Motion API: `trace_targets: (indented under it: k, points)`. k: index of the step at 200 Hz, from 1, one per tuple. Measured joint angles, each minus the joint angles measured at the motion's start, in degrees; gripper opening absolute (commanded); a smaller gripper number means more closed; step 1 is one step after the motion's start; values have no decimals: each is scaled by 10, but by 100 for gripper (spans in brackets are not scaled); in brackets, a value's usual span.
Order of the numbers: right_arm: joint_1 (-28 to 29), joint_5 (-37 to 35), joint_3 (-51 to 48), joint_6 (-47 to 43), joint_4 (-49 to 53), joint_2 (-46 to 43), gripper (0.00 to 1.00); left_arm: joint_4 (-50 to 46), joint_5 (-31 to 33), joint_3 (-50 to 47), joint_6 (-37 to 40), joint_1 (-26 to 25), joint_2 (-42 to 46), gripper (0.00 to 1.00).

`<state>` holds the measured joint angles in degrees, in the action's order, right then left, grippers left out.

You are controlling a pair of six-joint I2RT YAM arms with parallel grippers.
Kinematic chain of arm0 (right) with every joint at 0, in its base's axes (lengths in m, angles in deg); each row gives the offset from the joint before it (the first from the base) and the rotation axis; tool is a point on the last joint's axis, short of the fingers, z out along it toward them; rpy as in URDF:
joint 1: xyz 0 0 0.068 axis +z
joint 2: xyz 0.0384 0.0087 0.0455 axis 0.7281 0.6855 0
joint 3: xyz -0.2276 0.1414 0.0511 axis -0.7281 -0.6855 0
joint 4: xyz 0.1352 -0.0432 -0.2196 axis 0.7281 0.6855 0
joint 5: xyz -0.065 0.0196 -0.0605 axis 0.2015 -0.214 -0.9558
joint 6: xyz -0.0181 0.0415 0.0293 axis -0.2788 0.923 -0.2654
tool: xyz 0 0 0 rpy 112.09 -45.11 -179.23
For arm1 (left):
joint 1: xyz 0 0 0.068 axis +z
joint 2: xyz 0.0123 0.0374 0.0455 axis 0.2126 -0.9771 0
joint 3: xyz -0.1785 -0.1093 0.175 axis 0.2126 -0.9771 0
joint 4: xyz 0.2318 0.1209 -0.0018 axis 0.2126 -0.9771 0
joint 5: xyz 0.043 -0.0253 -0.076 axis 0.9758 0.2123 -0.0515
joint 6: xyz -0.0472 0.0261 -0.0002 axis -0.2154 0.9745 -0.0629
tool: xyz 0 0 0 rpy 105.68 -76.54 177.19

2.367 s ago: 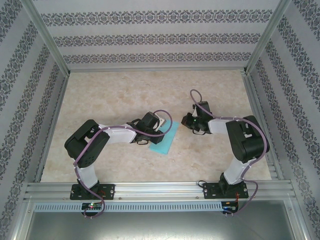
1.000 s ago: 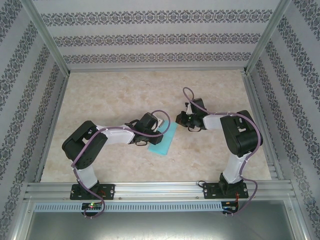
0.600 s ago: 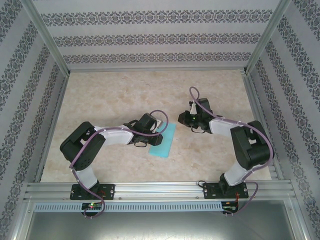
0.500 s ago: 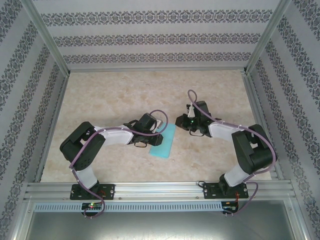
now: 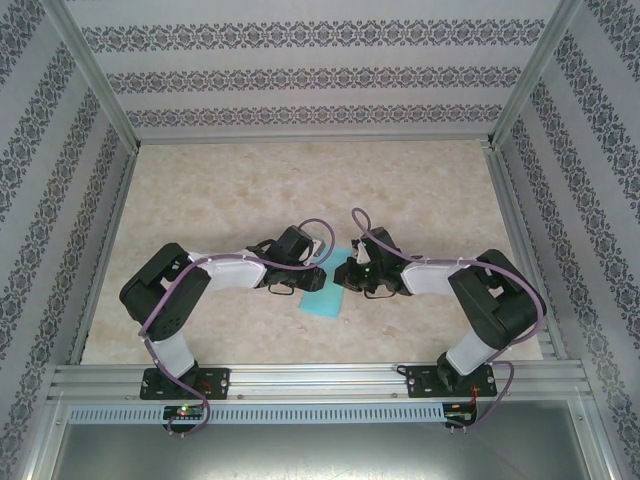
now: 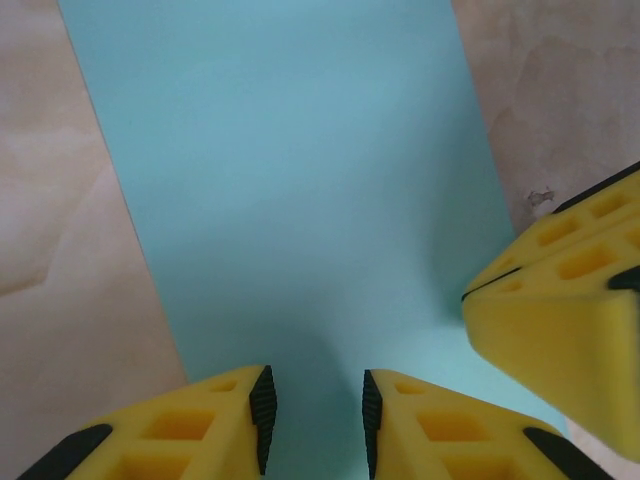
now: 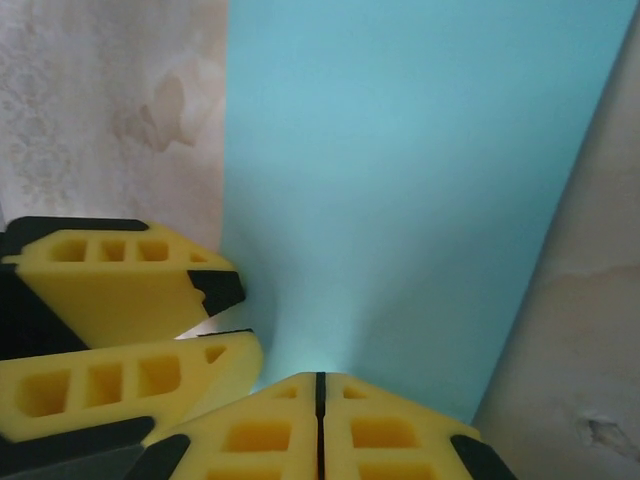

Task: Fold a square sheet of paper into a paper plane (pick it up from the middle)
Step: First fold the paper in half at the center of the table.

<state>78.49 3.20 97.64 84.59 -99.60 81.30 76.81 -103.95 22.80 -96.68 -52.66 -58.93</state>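
**Top external.** Item: sheet of paper (image 5: 322, 300), light cyan, lying as a narrow strip on the worktop (image 5: 250, 190), about midway between its left and right edges and nearer the near edge. The long axis runs from near-left to far-right. No print or label can be read. The left gripper (image 5: 323, 262) and right gripper (image 5: 346, 274) come close together over its middle.

**Left wrist.** Sheet of paper (image 6: 300, 180) runs lengthwise away from the camera. The left gripper (image 6: 314, 415) is unclenched, with paper showing through the narrow gap. The right gripper's fingers (image 6: 560, 330) rest at the sheet's right edge.

**Right wrist.** Sheet of paper (image 7: 400, 170), plain. The right gripper (image 7: 320, 385) is clenched tight at its near edge; whether paper is pinched cannot be told. The left gripper's fingers (image 7: 120, 285) are alongside.
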Motion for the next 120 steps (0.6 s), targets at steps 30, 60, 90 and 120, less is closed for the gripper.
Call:
trace_targets:
  k: [30, 60, 90, 120]
  points:
    - [4, 0, -4, -2, 3, 1, 7, 0, 0, 0, 0, 0, 0, 34]
    - [12, -1, -8, -12, 16, 0, 6, 0, 0, 0, 0, 0, 0, 34]
    - [22, -6, -24, -17, 25, -19, 6, 0, 0, 0, 0, 0, -2, 33]
    - [33, -18, -33, -18, 42, -37, 6, 0, 0, 1, 0, 0, -2, 33]
